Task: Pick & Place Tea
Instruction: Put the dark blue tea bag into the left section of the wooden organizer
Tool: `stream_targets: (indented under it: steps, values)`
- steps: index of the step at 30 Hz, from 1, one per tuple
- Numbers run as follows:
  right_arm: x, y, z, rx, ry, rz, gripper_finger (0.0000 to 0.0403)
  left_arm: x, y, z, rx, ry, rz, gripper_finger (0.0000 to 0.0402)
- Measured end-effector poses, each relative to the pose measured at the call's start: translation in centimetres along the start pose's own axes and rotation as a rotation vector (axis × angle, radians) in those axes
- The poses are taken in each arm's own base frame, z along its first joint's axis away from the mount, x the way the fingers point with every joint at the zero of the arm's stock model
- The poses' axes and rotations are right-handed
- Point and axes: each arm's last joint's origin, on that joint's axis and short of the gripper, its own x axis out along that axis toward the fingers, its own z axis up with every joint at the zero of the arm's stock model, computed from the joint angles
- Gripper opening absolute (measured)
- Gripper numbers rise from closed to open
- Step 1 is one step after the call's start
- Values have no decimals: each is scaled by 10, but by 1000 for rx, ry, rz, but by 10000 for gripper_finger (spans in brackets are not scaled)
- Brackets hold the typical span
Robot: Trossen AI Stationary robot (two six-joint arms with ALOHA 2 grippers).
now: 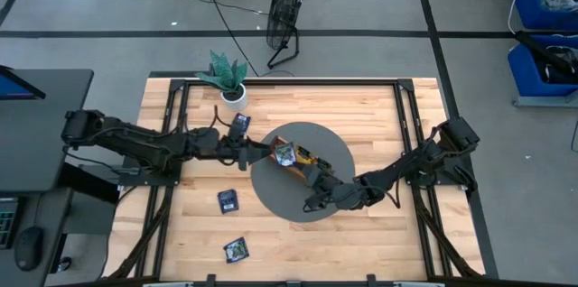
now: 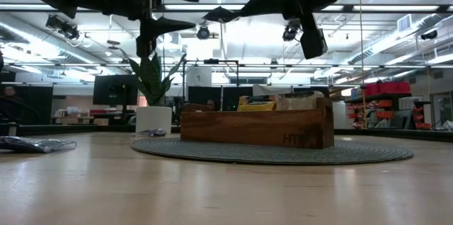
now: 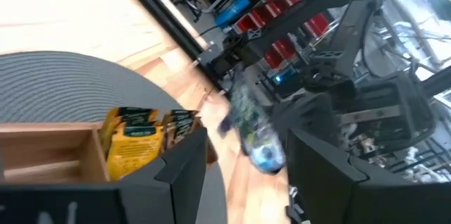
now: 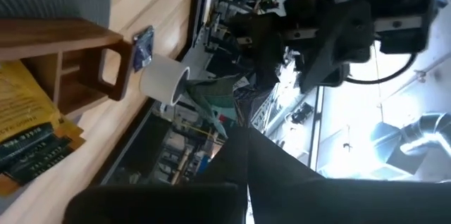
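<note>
High view shows the left pincer over the round grey mat at mid-desk, above the near end of the wooden tray, with a tea sachet just ahead of its parted, empty fingers; the left wrist view shows the same blurred sachet hanging beyond the two dark fingers, so it is judged not yet gripped by the left pincer. The right pincer is closed on this sachet, hovering over the middle of the mat. Three dark sachets remain loose on the desk: one near the potted plant toward the far edge, one left of the mat, one near the front edge. Yellow sachets already stand upright in a tray compartment. Handling judgement: the sachets appear very light, thin, flexible and slick-wrapped; they would crumple rather than break, and a flat one is best pinched across an edge or corner. Legible writing: the tray's side carries burnt-in lettering, partly readable as "HT"; sachet print is too small to read.
</note>
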Motion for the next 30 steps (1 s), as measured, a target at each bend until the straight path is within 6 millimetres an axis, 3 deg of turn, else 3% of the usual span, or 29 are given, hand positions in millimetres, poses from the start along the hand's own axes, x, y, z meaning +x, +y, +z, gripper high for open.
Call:
stream_targets:
  steps: [22,30]
  values:
    - [15,-4,-8,-17,-77,-40,0,0,2,-1,36,31,4,197]
    - [17,-11,-7,8,-100,-61,0,0,2,-1,55,31,3,140]
